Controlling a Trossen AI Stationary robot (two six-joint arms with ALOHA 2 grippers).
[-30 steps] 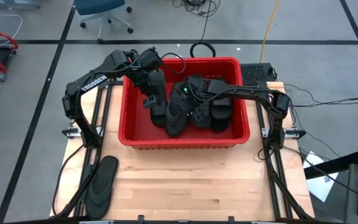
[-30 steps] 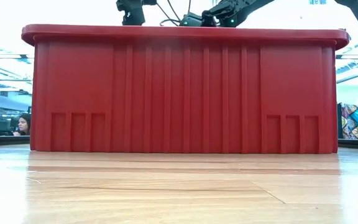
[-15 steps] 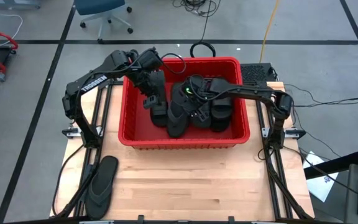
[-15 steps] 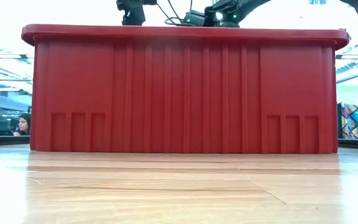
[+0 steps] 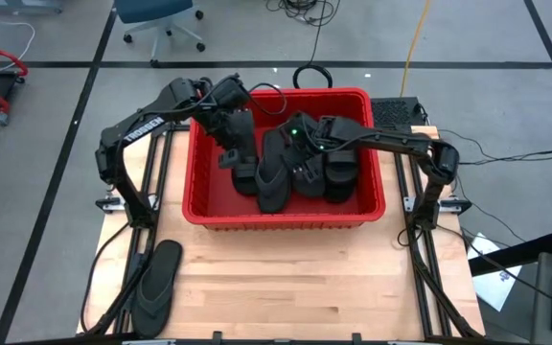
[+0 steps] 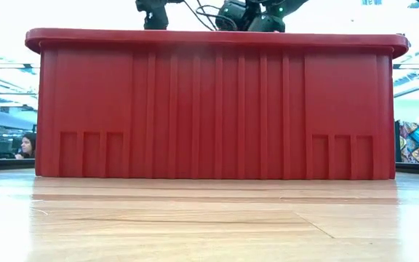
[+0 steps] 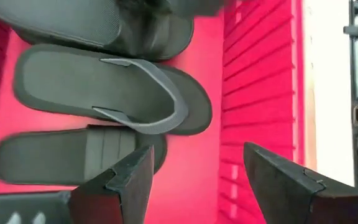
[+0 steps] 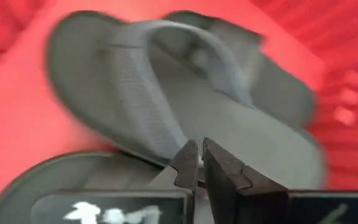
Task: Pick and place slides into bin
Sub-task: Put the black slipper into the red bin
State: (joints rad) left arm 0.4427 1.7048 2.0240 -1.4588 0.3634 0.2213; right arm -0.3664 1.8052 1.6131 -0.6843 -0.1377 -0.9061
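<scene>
Right tool [image 5: 300, 144], pinched closed and empty, has risen slightly above the bin [image 5: 199, 206] at frame centre; left tool [image 5: 230, 153] stays spread open over the slides [image 5: 274, 177].

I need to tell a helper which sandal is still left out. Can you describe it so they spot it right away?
Start from the red bin at the far half of the wooden table. The sandal left out lies alone on the bare wood near the table's front left corner. It is a black thong-strapped flip-flop, the only one outside the bin.
</scene>
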